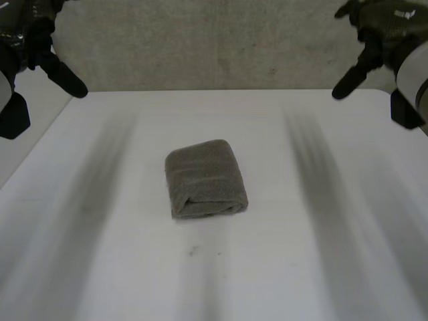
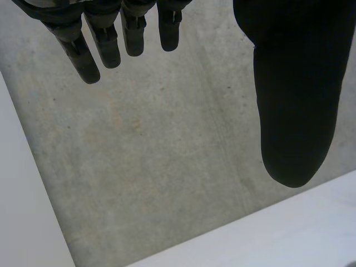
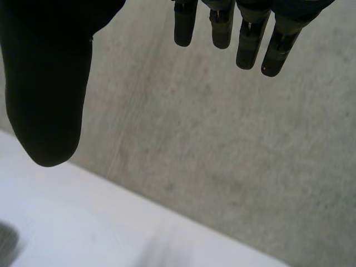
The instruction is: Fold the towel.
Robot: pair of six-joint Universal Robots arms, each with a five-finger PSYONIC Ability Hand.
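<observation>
The left arm was raised above the far left corner of the white table (image 1: 214,281), and the left hand (image 1: 32,41) hung in the air there, touching nothing. In the head view its thumb slanted down and inward toward the far edge. In the left wrist view the left hand's fingers (image 2: 108,44) hung straight and slightly spread, the thumb (image 2: 295,100) stood well apart from them, and the space between was bare; beyond the hand were the grey concrete floor (image 2: 156,156) and a strip of table edge. The hand was released and grasped nothing.

The towel (image 1: 204,177), grey-brown, lay folded into a small thick bundle at the middle of the table, about midway between its left and right edges and well apart from the 2 hands.

The right arm mirrored the left above the far right corner. The right hand (image 1: 376,33) was lifted off the surface, its thumb angled down and inward. In the right wrist view its fingers (image 3: 247,39) were straight and relaxed, the thumb (image 3: 50,83) held wide of them, with nothing in its grasp.
</observation>
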